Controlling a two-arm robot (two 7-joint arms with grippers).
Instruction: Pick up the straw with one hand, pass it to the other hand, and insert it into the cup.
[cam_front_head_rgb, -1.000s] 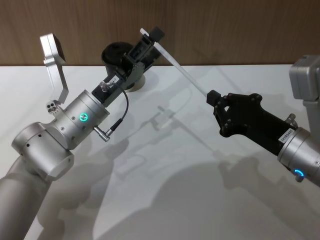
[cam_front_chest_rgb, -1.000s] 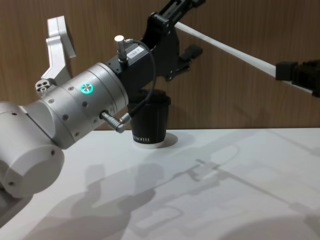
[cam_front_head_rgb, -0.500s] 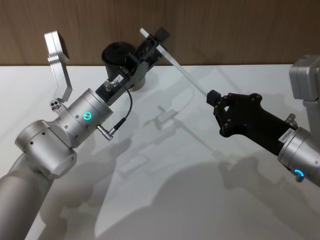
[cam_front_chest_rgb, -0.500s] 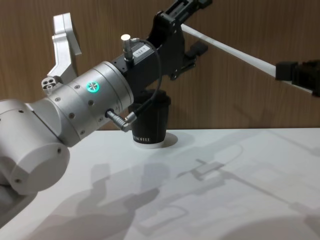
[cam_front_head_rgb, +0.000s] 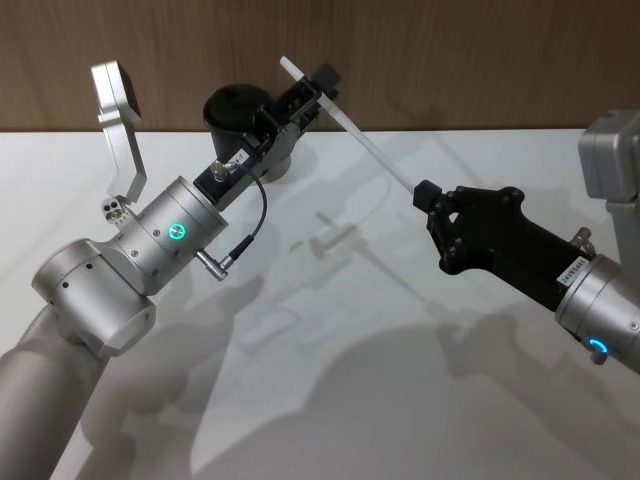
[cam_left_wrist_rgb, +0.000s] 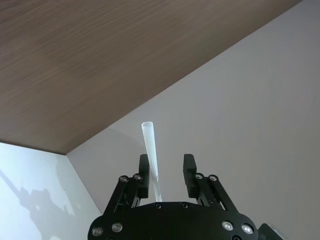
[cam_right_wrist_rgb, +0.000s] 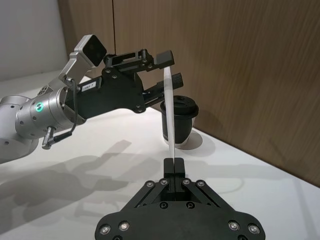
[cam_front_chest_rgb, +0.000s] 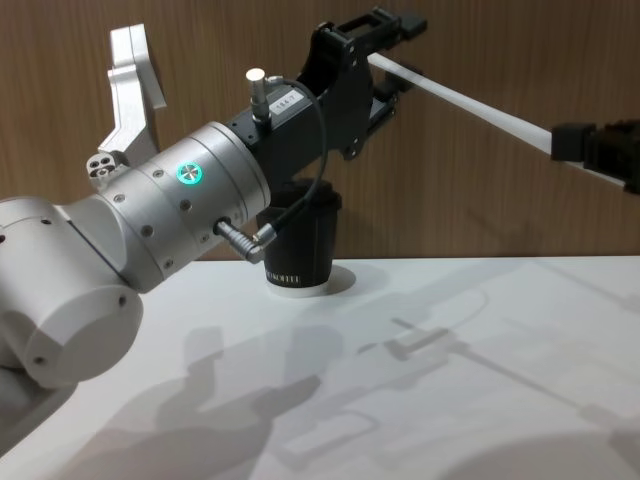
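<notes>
The white straw (cam_front_head_rgb: 360, 135) hangs slanted in the air above the table. My right gripper (cam_front_head_rgb: 422, 193), black and blocky, is shut on its lower end (cam_right_wrist_rgb: 171, 150). My left gripper (cam_front_head_rgb: 315, 92), on the silver wrist with the green ring, stands open around the straw's upper part. The straw (cam_left_wrist_rgb: 150, 150) runs between its two fingers (cam_left_wrist_rgb: 144, 172), close against one of them, and its tip pokes out past them. The black lidded cup (cam_front_chest_rgb: 300, 250) stands on the table under and behind the left gripper (cam_front_chest_rgb: 395, 58), with its lid (cam_front_head_rgb: 232, 103) partly covered by that arm.
The white table (cam_front_head_rgb: 350, 380) stretches in front of both arms, with only shadows on it. A wooden wall (cam_front_head_rgb: 480, 60) rises right behind the cup. A thin black cable (cam_front_head_rgb: 245, 225) loops off the left wrist.
My left gripper has shifted a little farther down along the straw and tilted, with its fingers still straddling the straw's upper part. The right gripper, straw and cup have stayed put.
</notes>
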